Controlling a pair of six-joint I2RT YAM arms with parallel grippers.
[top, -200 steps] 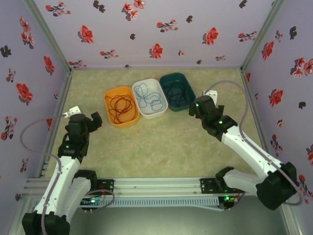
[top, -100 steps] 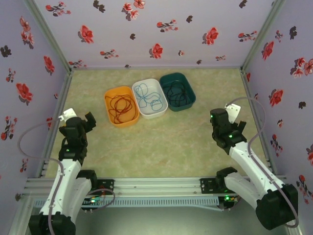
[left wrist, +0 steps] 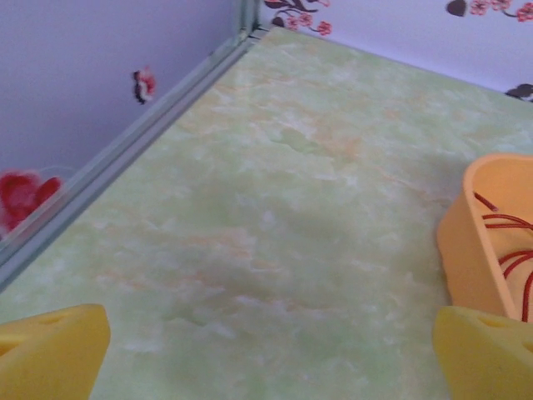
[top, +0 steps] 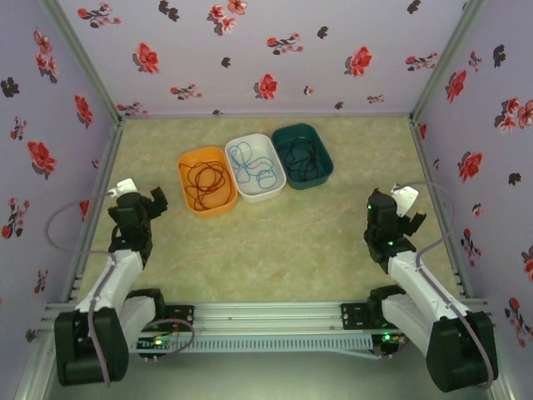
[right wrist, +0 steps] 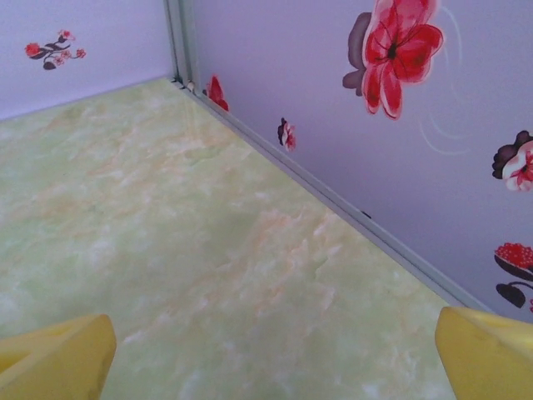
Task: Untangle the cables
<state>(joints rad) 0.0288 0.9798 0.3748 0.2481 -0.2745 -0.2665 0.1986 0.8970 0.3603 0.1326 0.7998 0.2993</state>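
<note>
The cables lie in three trays, side by side near the tabletop's [top: 266, 250] far edge: red cable [top: 206, 182] in the orange tray [top: 212, 210], blue cable [top: 254, 164] in the white tray [top: 258, 197], dark cable [top: 301, 158] in the green tray [top: 312, 184]. The left gripper [top: 156, 202] hangs by the left edge and the right gripper [top: 412, 218] by the right edge, both with fingers spread apart, holding nothing.
</note>
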